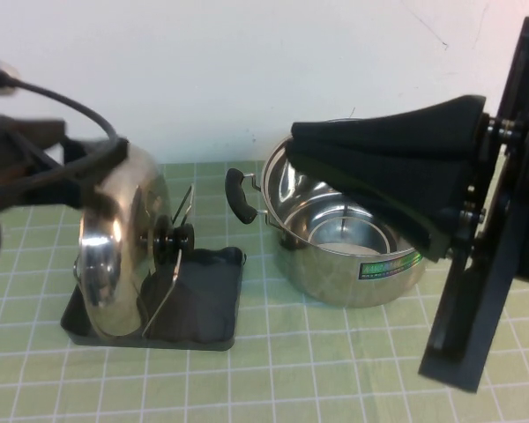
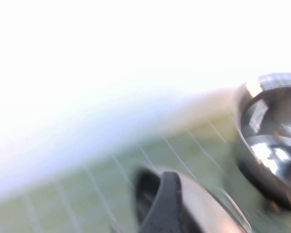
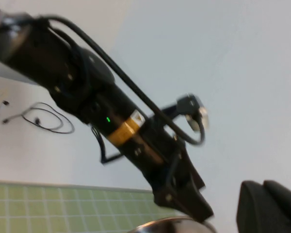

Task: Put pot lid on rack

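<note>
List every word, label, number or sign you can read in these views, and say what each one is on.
None can be read.
Green label on the pot: print too small and blurred to read.
Yellow band on the left arm: no legible text.
Pot lid, rack: no markings.
Left gripper is at the lid; right gripper hangs above the pot.
</note>
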Tool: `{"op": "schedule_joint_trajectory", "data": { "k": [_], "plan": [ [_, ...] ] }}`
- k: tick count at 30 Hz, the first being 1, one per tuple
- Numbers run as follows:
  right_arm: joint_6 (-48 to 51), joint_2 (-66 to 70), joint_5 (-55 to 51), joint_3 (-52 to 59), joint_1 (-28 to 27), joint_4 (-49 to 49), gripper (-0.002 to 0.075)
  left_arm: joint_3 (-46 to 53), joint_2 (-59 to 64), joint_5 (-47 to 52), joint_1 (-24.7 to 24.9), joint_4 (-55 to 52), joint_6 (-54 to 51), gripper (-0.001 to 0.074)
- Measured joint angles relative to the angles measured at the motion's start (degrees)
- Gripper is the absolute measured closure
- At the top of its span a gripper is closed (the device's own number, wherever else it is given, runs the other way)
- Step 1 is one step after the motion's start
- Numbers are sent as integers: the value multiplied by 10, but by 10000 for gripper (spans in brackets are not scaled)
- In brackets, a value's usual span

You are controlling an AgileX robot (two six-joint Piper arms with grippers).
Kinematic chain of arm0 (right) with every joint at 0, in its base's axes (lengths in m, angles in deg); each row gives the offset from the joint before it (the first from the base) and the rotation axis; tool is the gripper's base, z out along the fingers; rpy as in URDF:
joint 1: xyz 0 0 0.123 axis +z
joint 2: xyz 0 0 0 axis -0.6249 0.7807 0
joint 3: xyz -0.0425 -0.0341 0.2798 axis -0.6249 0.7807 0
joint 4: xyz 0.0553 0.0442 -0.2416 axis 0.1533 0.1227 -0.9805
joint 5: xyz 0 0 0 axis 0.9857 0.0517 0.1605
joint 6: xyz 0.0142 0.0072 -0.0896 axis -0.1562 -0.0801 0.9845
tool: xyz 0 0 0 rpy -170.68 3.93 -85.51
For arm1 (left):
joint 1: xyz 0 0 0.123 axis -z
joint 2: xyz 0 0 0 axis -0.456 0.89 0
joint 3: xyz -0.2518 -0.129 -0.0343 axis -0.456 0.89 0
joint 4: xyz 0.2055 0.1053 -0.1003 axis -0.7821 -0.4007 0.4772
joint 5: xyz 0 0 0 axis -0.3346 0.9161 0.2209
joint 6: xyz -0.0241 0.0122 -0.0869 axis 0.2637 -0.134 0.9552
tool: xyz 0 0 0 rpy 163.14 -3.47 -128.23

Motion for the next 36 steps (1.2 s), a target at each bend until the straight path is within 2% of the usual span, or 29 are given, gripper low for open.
{"op": "schedule_joint_trajectory", "data": {
  "k": [3, 5, 11, 13, 16, 19, 22, 25, 29, 32, 36],
  "plan": [
    [41, 0, -27, 0, 0, 0, 720, -17, -40, 40, 0, -3, -7, 200],
    [72, -1, -55, 0, 0, 0, 720, -27, -73, 68, 0, -3, -29, 269],
    [192, -21, -188, 0, 0, 2, 721, -32, -160, 226, 0, 0, -94, 629],
    [249, -36, -257, 0, 0, 5, 722, -30, -182, 298, 0, 4, -105, 686],
    [354, -58, -378, 0, 0, 26, 725, -14, -209, 412, 0, 42, -136, 721],
    [519, -73, -518, -6, 0, 107, 726, 5, -227, 497, 0, 175, -244, 730],
    [698, -76, -690, -35, 0, 236, 727, 11, -232, 589, 0, 411, -443, 733],
    [794, -80, -804, -64, 0, 355, 727, 12, -232, 686, 0, 644, -610, 733],
    [860, -114, -837, -81, 0, 537, 727, 12, -250, 732, 0, 919, -831, 734],
    [881, -160, -827, -77, 0, 673, 727, 22, -289, 726, 0, 1064, -965, 734],
    [887, -242, -745, -26, 0, 781, 727, 70, -374, 673, 0, 1199, -1085, 734]
  ]
}}
